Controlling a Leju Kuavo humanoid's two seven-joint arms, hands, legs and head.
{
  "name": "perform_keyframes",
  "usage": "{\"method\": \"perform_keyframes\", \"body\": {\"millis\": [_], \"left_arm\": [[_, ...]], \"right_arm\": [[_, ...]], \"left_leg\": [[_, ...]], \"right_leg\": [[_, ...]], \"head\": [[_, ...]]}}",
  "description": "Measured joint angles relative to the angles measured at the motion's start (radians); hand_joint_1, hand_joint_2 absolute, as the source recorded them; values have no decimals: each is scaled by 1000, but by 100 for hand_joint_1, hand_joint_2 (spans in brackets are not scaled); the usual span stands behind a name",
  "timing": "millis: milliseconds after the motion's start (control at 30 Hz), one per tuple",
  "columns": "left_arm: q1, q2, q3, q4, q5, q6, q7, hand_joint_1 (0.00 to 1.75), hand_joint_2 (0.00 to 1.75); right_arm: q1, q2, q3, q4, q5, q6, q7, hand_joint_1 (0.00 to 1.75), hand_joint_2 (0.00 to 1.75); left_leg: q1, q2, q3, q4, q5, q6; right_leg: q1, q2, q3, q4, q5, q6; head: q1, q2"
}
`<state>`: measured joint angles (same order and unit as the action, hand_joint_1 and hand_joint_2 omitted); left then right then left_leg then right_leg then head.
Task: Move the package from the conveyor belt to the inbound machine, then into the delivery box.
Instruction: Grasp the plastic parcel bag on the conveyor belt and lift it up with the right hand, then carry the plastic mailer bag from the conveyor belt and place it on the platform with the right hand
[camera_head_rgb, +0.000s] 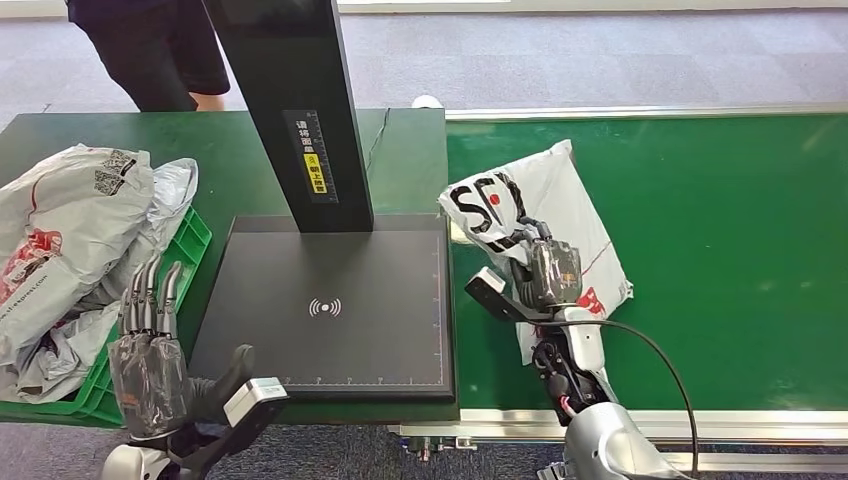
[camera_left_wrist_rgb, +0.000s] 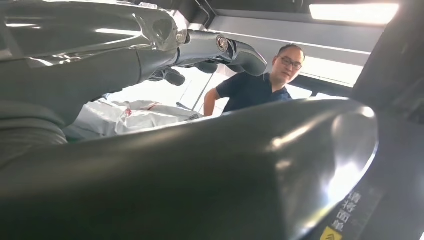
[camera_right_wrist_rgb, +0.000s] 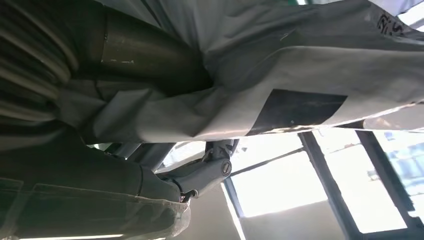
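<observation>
r hand (camera_head_rgb: 553, 272) fingers gripping pkg (camera_head_rgb: 560, 205) on belt (camera_head_rgb: 720, 230); l hand (camera_head_rgb: 150, 340) fingers spread, nothing held

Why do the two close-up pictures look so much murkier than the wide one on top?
Head view: evenly lit and sharp, the package under the right hand clear. Left wrist view: the left hand sits close, dark and soft, with glare streaks and a bright ceiling light behind. Right wrist view: bright windows backlight the scene, so the hand goes dim against the package.

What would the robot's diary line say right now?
stage: pickup | right hand: grips white package on conveyor belt | left hand: open
</observation>
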<state>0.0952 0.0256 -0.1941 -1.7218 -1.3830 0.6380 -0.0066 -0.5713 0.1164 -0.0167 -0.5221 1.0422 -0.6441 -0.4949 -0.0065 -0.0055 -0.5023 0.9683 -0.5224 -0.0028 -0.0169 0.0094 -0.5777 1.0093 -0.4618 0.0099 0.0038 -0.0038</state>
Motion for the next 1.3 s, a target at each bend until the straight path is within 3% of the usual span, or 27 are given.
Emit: {"method": "perform_keyframes", "body": {"millis": [267,700,900,1100,1300], "left_arm": [[-34,-14,14,19,16,-13,-1,0,0],[-75,-23,41,58,43,-21,-27,0,0],[-74,-23,43,58,43,-21,-28,0,0],[-45,-20,48,43,43,-20,-34,0,0],[-45,-16,49,41,44,-20,-33,0,0]], "right_arm": [[77,21,168,-176,-96,67,-39,175,175],[96,43,445,-282,-182,192,-165,175,175],[96,44,471,-289,-180,194,-169,175,175],[128,27,612,-380,-223,154,-192,175,175],[131,12,662,-427,-261,100,-198,175,175]], "left_leg": [[0,0,0,0,0,0],[0,0,-1,0,0,0],[0,0,-1,0,0,0],[0,1,-1,0,0,0],[0,1,0,0,0,0]], "right_leg": [[0,0,0,0,0,0],[0,0,0,0,0,0],[0,0,0,0,0,0],[0,1,-1,0,0,0],[0,1,-1,0,0,0]], "head": [[0,0],[0,0],[0,0],[0,0],[0,0]]}}
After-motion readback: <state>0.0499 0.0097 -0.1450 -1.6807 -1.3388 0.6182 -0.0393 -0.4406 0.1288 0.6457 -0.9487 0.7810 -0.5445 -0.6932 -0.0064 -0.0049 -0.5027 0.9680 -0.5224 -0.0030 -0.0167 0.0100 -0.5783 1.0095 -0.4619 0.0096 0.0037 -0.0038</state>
